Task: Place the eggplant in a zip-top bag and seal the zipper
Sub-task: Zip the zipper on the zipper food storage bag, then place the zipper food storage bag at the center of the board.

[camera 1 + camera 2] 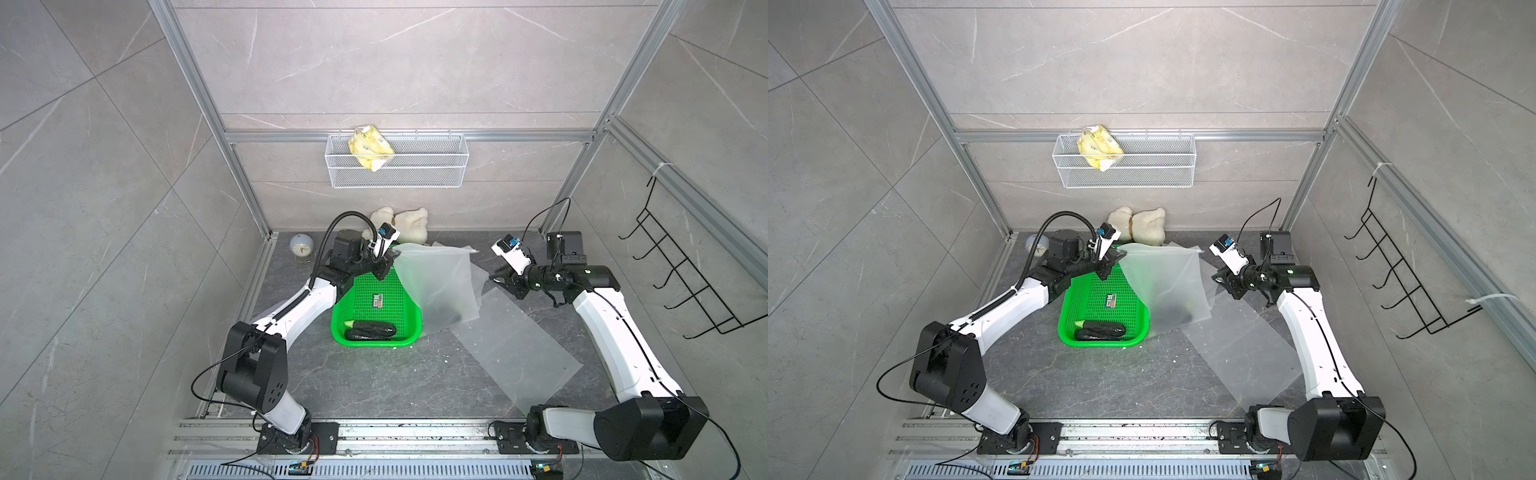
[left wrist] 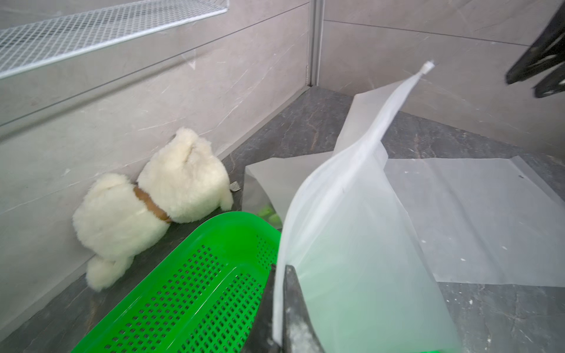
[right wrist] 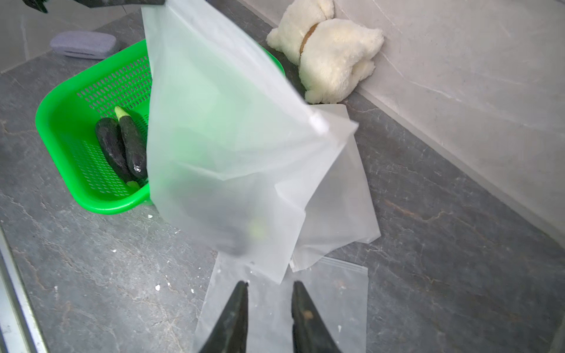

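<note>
A frosted zip-top bag [image 1: 436, 282] [image 1: 1163, 282] hangs above the table. My left gripper [image 1: 388, 266] [image 2: 279, 305] is shut on its top edge at one corner. That top edge [image 2: 367, 159] runs as a single strip to a white slider [image 2: 426, 68] [image 3: 318, 122] at the far corner. A dark eggplant [image 1: 449, 313] [image 3: 232, 238] shows blurred through the bag's bottom. Two more eggplants [image 1: 370, 330] [image 3: 122, 146] lie in the green basket [image 1: 409, 345]. My right gripper [image 1: 498, 278] [image 3: 269, 287] is open, empty, to the right of the bag and apart from it.
Spare flat bags [image 1: 519, 353] [image 3: 336, 198] lie on the dark table under and beside the hanging bag. A white plush toy [image 1: 403, 226] sits against the back wall, with a small clock [image 1: 300, 247] at the back left. A wire shelf [image 1: 397, 166] and a black hook rack [image 1: 685, 282] hang on the walls.
</note>
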Controlling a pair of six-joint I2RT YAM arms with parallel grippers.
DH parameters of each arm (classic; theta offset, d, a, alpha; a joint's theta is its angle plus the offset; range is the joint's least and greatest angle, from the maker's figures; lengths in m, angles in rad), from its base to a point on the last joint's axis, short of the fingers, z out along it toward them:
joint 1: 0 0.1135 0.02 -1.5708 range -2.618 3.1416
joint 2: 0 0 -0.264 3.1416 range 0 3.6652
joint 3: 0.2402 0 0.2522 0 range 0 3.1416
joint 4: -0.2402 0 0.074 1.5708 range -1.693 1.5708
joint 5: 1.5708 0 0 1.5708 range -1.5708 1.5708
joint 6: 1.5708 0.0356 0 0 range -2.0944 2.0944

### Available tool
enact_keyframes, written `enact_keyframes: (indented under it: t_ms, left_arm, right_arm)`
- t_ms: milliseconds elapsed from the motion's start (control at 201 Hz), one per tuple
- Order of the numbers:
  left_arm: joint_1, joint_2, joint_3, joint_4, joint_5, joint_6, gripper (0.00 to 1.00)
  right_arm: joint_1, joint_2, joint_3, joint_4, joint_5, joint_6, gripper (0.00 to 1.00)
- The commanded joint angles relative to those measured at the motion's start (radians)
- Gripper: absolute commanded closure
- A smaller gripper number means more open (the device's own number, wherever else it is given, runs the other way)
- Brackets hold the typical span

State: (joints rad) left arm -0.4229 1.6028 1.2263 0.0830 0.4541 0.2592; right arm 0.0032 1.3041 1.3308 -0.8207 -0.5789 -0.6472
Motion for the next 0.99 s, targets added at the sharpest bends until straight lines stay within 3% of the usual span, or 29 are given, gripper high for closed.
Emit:
enact_keyframes:
  t_ms: [0, 209, 344, 687, 986]
  left_arm:
    - [-0.027, 0.01, 0.059, -0.026, 0.011, 0.044, 1.0]
    - [-0.08, 0.037, 0.095, -0.077, 0.02, 0.102, 1.0]
    - [-0.12, 0.035, 0.107, -0.071, 0.048, 0.133, 1.0]
    - [-0.209, -0.007, 0.088, -0.074, 0.118, 0.248, 1.0]
    - [-0.228, -0.031, 0.079, -0.079, 0.122, 0.255, 1.0]
  right_arm:
    - [0.012, 0.003, 0.08, -0.063, -0.056, -0.037, 0.69]
    - [0.049, 0.059, 0.194, -0.113, -0.043, -0.111, 0.66]
    - [0.088, 0.113, 0.243, -0.13, -0.041, -0.152, 0.59]
    - [0.153, 0.231, 0.299, -0.132, -0.095, -0.256, 0.57]
    - [0.179, 0.291, 0.31, -0.185, -0.158, -0.299, 0.57]
